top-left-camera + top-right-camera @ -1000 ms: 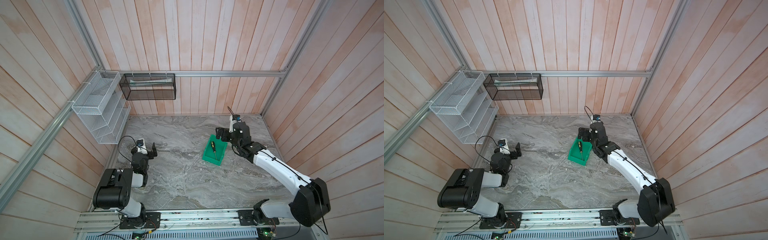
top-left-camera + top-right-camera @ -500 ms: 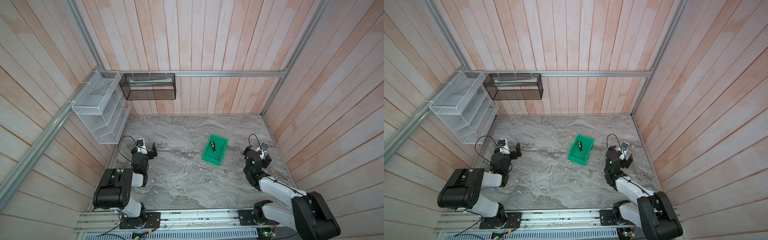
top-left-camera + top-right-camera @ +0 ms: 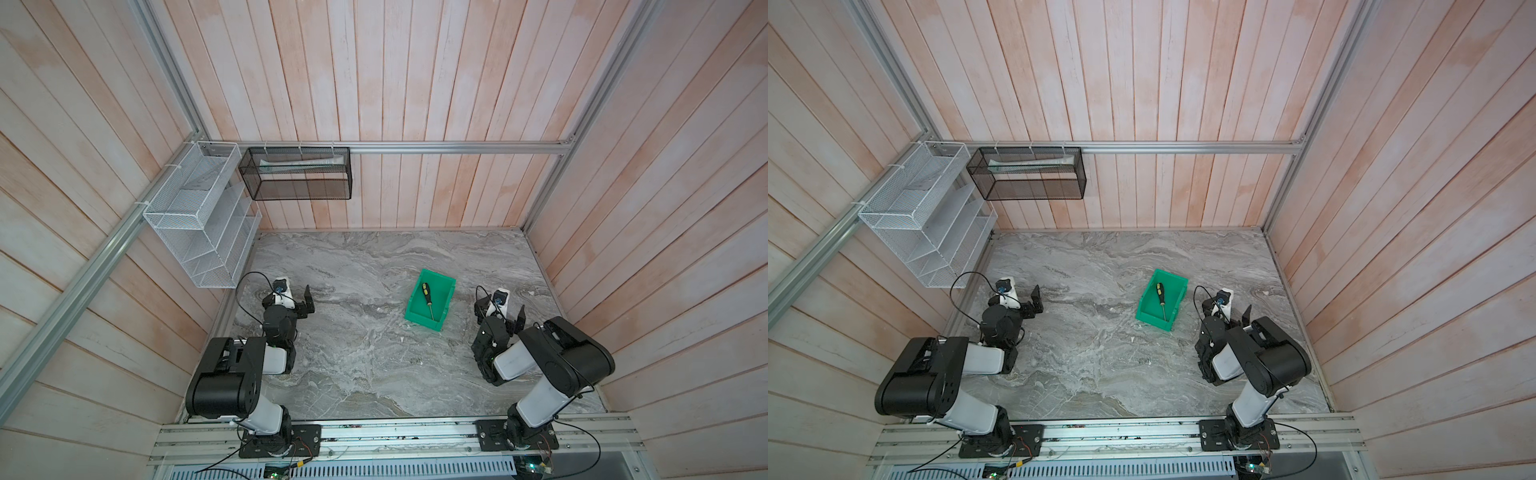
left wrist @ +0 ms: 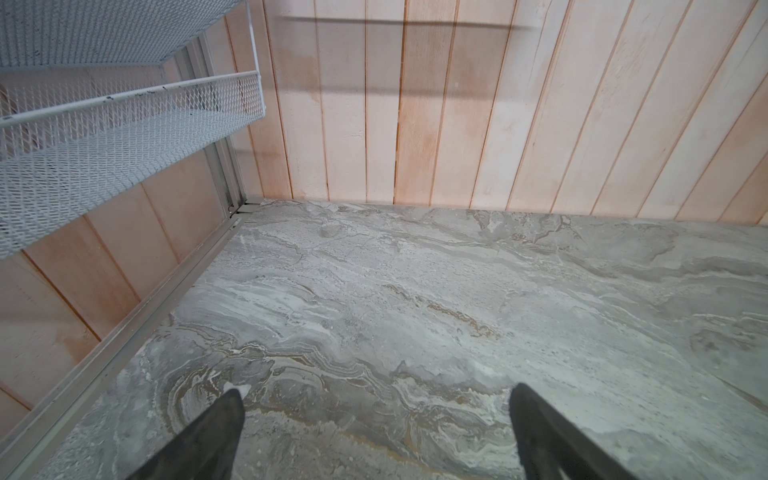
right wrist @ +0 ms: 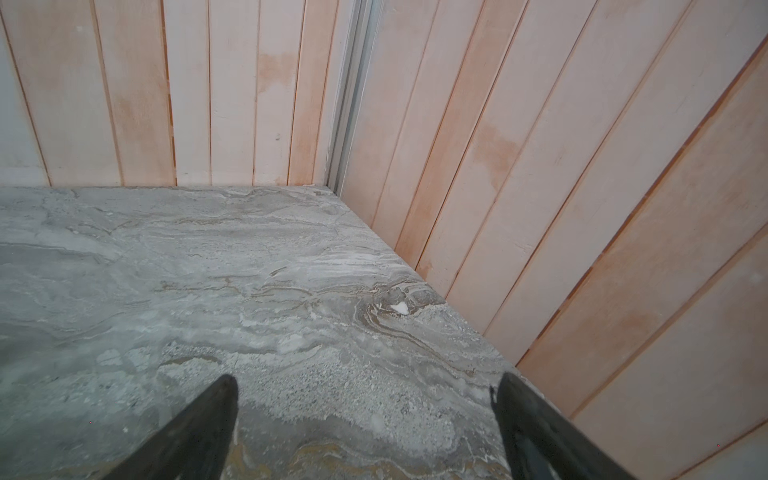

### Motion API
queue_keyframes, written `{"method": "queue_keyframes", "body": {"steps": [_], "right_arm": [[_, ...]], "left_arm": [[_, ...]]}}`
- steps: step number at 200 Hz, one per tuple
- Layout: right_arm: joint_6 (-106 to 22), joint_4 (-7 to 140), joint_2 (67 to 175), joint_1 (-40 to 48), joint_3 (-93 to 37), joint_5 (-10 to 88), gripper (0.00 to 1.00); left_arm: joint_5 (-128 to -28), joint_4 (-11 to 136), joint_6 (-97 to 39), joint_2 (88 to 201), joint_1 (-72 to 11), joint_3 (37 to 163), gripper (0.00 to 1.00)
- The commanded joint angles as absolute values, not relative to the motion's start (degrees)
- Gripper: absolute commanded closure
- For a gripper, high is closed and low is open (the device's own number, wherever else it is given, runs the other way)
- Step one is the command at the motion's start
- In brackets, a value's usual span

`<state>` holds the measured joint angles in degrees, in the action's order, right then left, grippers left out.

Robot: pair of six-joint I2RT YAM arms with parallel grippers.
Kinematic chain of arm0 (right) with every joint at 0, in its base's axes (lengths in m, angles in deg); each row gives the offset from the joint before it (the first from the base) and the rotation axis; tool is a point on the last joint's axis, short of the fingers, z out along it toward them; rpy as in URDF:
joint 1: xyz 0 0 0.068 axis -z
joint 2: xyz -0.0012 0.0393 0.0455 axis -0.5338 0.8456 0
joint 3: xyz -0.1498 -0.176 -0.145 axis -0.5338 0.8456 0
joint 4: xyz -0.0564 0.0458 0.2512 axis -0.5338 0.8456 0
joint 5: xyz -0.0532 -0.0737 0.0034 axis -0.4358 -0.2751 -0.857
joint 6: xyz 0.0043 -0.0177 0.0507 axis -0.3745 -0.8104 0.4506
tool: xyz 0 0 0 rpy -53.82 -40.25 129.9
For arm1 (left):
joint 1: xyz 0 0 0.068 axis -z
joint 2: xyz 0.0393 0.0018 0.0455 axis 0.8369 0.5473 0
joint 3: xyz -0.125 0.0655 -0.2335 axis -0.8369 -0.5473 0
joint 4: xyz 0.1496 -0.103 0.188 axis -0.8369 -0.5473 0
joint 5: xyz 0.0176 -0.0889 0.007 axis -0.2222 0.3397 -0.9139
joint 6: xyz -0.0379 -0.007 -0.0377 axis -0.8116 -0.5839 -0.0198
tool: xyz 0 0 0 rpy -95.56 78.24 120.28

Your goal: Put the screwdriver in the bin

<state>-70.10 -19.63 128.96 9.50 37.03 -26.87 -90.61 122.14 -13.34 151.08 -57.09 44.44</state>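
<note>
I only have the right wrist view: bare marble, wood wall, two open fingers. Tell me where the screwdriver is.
Observer: The small slim screwdriver, with its black handle marked yellow, lies flat inside the green plastic rectangular bin.
Operator: Place my gripper against that bin.
Observer: In a top view the right gripper sits to the right of the bin, clearly apart from it.
Operator: Report the other arm.
Observer: The left gripper is open and empty over the grey marble table, near the white wire rack.
</note>
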Motion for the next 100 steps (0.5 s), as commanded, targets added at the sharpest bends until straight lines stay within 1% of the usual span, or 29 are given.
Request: {"method": "queue_keyframes", "body": {"steps": [1,9,22,42,49,64,75,79,84,87,97,100], "right_arm": [[-71.41,-25.62,126.5,11.11,37.05,-24.18,0.02],[-68.92,-21.13,124.79,12.51,36.59,-21.79,0.02],[-63.63,-12.22,121.7,16.01,35.62,-14.96,0.02],[-57.2,-0.72,119.88,24.23,32.61,1.12,0.02],[-56.41,0.9,120.12,26.02,31.8,4.44,0.02],[-56.66,0.16,119.95,26.15,32.23,5.47,0.02],[-57.29,-3.47,119.96,26.32,34.37,7.9,0.02],[-56.86,-6.13,120.33,26.32,36.19,7.33,0.02],[-58.12,-15.97,123.12,26.42,38.7,6.94,0.02],[-58.95,-19.01,123.77,26.37,39.73,6.96,0.02],[-57.42,-13.62,120.69,25.84,40.01,7.02,0.02],[-57.38,-14.24,120.99,25.92,40.05,6.99,0.02]], "left_arm": [[-90.15,121.73,-13.58,150.57,-57.26,44.49,0.0],[-90.18,121.71,-13.59,150.51,-57.26,44.43,0.0],[-90.11,121.7,-13.56,150.56,-57.26,44.46,0.0],[-90.1,121.77,-13.56,150.52,-57.26,44.44,0.0],[-90.14,121.69,-13.57,150.51,-57.26,44.43,0.0],[-90.11,121.74,-13.61,150.51,-57.26,44.44,0.0],[-90.04,121.69,-13.54,150.52,-57.26,44.43,0.0],[-90.11,121.68,-13.55,150.53,-57.26,44.44,0.0],[-90.11,121.73,-13.59,150.54,-57.26,44.48,0.0],[-90.13,121.76,-13.62,150.51,-57.26,44.47,0.0],[-90.11,121.8,-13.6,150.51,-57.26,44.49,0.0],[-90.15,121.8,-13.62,150.53,-57.26,44.44,0.0]]}}
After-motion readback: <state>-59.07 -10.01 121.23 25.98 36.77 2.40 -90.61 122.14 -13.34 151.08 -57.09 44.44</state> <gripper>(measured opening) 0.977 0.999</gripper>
